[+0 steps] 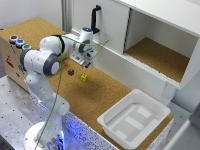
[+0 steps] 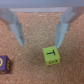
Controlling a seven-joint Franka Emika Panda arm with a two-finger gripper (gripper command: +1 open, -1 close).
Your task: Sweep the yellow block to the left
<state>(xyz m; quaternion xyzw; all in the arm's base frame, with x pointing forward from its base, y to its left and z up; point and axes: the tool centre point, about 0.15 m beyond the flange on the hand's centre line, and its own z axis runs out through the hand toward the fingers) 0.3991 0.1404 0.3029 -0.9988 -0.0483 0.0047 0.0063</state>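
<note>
cork tabletop (image 1: 105, 92) — white cabinet (image 1: 150, 35), white tray (image 1: 131, 119)

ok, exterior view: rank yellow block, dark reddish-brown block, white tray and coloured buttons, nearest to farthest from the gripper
Gripper hangs above the cork surface.
1-2. Yellow block just below it and dark reddish-brown block toward the exterior view's left: too close to call.
3-4. Coloured buttons, far left, and white tray, lower right: also too close to call.
</note>
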